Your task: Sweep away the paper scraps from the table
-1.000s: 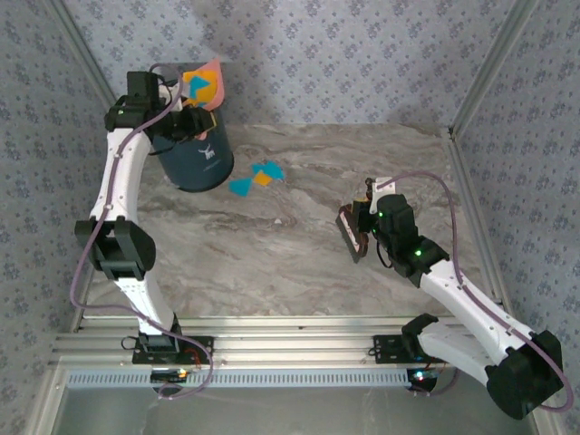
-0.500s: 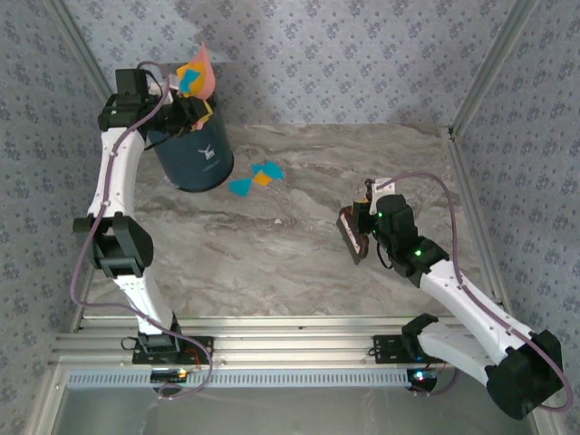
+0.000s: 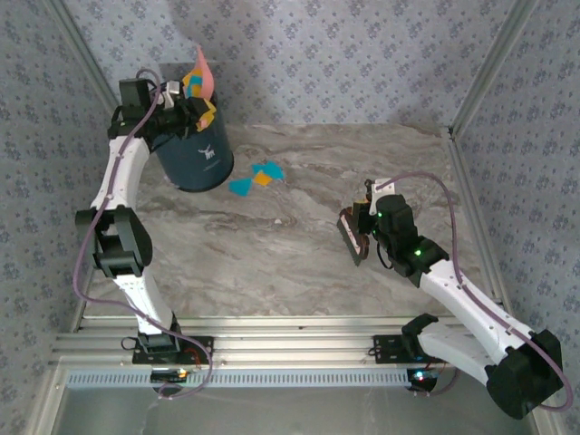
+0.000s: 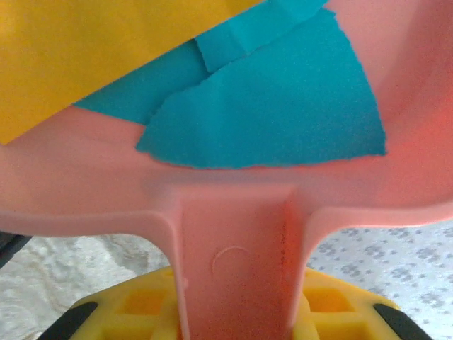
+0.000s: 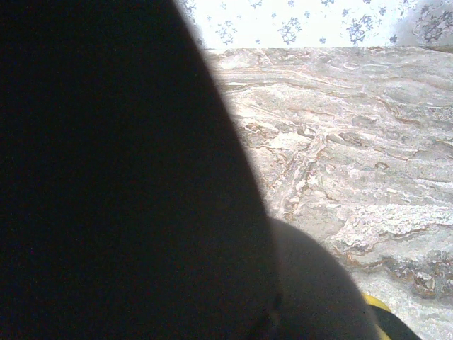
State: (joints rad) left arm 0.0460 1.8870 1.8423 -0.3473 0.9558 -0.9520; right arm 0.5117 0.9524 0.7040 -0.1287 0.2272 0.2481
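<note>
**A:** What is changing over at the bin (image 3: 192,154)?

**B:** The left arm is tipping the pink dustpan (image 3: 201,77) steeper. A second ago it was lying nearly flat above the bin's rim. Now it is standing almost on edge, right over the bin's mouth.

**A:** Is the load going in?

**B:** Not yet, as far as I can tell. The left wrist camera is showing a teal piece (image 4: 283,106) and an orange piece (image 4: 85,49) still lying against the inside of the pan, just above its handle. They are sticking, or only starting to slide.

**A:** And the grip?

**B:** The left gripper (image 4: 237,315) is squeezing the dustpan's handle, with its yellow fingers (image 4: 141,312) pressing in from both sides.

**A:** What is the other arm doing?

**B:** Waiting. The right gripper (image 3: 367,216) is sitting well to the right of the bin, closed on a dark brush (image 3: 352,237). It is not shifting at all from one picture to the next.

**A:** So are we finishing?

**B:** No. A few paper scraps (image 3: 256,176), teal and orange, are lying on the table (image 3: 272,263) just right of the bin, in the same spot as before. I am reading this as one load being emptied, with another sweep needed after it.

**A:** Anything worrying you?

**B:** A light scrap fluttering past the bin's rim while the pan is tilting.
</note>
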